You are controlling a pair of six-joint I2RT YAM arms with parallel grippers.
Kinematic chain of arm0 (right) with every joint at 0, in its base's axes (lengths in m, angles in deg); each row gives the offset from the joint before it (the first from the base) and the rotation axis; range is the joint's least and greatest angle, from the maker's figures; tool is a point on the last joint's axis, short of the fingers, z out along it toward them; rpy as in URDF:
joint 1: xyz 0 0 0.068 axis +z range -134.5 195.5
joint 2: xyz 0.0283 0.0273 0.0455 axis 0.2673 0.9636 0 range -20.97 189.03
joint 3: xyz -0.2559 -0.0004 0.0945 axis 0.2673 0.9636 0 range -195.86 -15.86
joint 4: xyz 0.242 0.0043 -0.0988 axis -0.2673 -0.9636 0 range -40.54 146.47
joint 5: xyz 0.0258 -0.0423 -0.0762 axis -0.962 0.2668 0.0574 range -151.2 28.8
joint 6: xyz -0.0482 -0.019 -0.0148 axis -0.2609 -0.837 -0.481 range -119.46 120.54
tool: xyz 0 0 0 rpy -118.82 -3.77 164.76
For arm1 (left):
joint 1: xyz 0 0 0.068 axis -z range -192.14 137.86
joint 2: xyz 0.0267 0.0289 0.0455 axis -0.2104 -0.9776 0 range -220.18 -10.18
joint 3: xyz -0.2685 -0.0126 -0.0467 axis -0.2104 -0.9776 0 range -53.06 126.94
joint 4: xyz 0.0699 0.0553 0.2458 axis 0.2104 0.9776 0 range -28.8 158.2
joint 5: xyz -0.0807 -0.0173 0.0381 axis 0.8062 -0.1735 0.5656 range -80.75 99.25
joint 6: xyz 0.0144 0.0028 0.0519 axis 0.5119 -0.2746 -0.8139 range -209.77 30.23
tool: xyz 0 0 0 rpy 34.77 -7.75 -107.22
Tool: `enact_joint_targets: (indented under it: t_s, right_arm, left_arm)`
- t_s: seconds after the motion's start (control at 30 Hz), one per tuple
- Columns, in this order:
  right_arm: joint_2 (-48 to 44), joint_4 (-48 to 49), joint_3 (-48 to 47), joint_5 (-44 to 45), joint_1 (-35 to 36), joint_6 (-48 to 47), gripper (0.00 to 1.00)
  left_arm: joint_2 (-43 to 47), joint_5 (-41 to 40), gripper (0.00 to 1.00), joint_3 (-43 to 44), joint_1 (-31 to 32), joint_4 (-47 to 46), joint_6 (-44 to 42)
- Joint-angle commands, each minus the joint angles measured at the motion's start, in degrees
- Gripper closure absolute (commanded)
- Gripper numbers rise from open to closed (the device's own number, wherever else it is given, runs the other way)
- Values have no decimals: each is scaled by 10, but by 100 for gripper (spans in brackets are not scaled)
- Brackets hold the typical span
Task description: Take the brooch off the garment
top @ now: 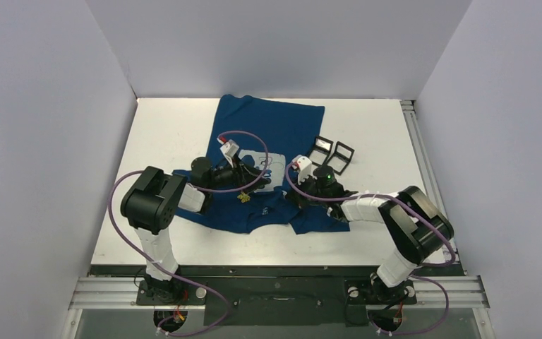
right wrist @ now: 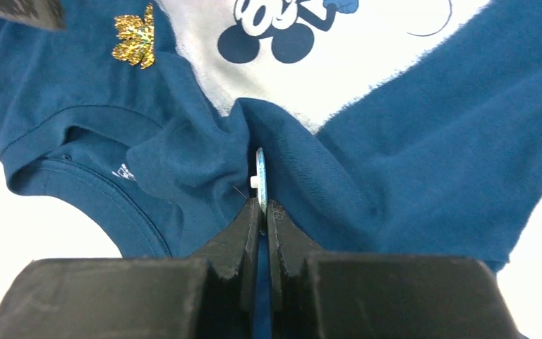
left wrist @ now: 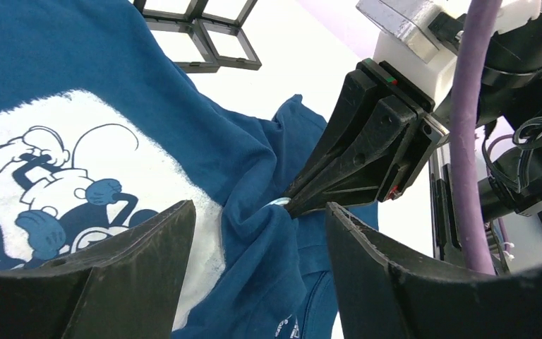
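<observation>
The dark blue T-shirt with the pale mouse print lies on the white table; it also shows in the left wrist view and the right wrist view. My right gripper is shut on a thin pale round brooch seen edge-on, with fabric bunched around it. In the left wrist view the brooch shows at the right gripper's tips. My left gripper is open and held above the shirt, back from the raised fold and the brooch. From above the left gripper and right gripper are a little apart over the chest.
A gold glittery leaf-shaped piece sits on the shirt near the collar, also seen from above. Two black-framed square trays lie on the table right of the shirt, also in the left wrist view.
</observation>
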State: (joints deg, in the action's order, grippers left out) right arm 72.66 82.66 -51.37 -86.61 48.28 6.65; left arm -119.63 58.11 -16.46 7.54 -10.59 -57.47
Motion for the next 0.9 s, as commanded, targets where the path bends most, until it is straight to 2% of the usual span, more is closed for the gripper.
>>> enact_joint_targets:
  t_s: [0.0,0.13,0.33,0.5,0.6,0.7,0.87]
  right_arm:
    - [-47,-38,-20,21,-8,-33,100]
    - [-81,-66,-15,5,-19,-43,100]
    - [-135,-109,-27,-65,-52,-39,100]
    - [-177,-135,-49,-169,-71,13,100]
    - [-189,-118,-58,-233,-74,61,100]
    - [-196,-52,-60,-277,-75,149,100]
    - [-198,25,-56,-328,-71,258,100]
  left_arm:
    - [39,10,36,-4,-15,-13,-21]
    - [70,14,34,0,-27,21,-41]
    - [143,25,31,15,-41,144,-116]
    - [215,56,25,56,-44,341,-213]
    - [253,90,24,78,-43,452,-246]
    - [275,119,25,83,-40,479,-222]
    - [312,147,29,50,-17,411,-97]
